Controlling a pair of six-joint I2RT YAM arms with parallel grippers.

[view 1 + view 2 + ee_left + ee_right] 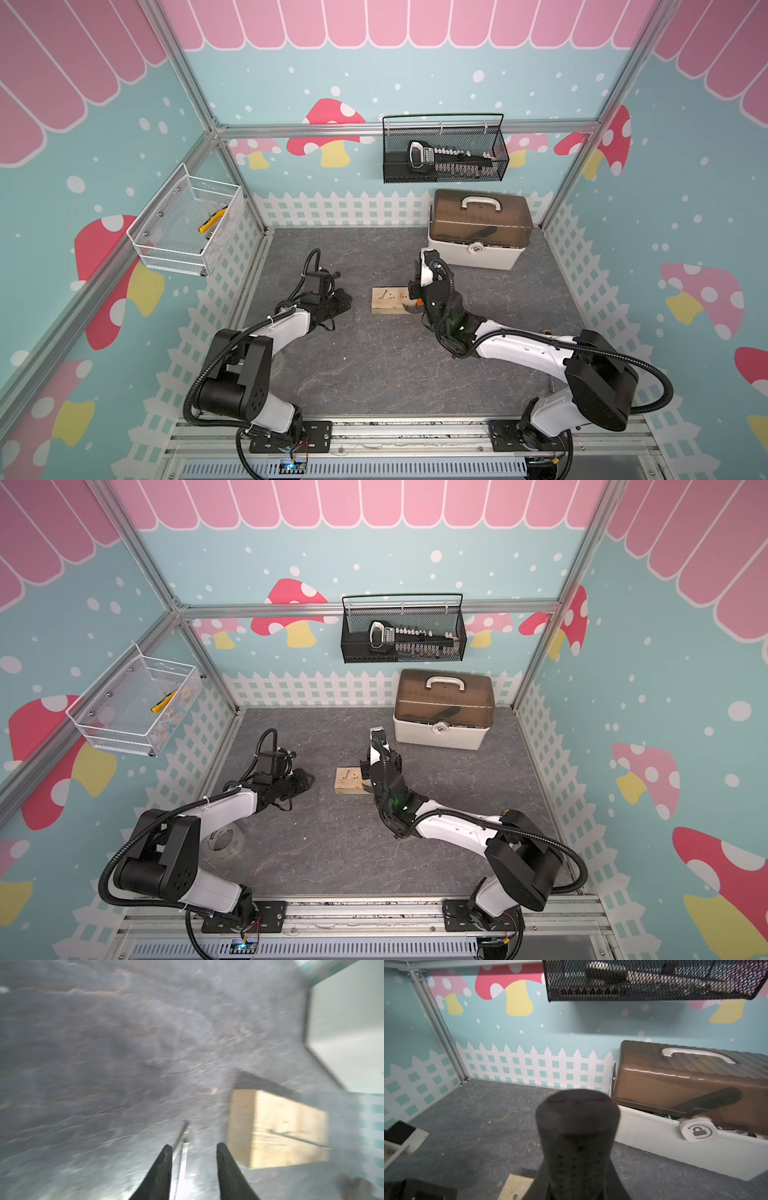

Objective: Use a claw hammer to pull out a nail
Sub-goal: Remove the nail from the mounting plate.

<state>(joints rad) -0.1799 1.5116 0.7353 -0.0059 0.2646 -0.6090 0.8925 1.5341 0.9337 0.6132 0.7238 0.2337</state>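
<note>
The claw hammer's black handle (577, 1126) fills the right wrist view, with my right gripper (577, 1178) shut on it. In both top views its silvery head (409, 308) rests at the right end of the wooden block (388, 300) (351, 780), under my right gripper (417, 291). My left gripper (194, 1145) stands open just left of the block (286, 1126). A thin nail (180, 1140) lies on the table in the gap, close beside one fingertip and not clamped. A small dark fastener (388, 295) shows on the block's top. The left wrist view is blurred.
A white toolbox with a brown lid (478, 232) stands behind the block. On the back wall hangs a black mesh basket (444, 153). A white wire basket (187, 224) on the left wall holds a yellow-handled tool (212, 220). A clear tape roll (224, 841) lies by the left arm.
</note>
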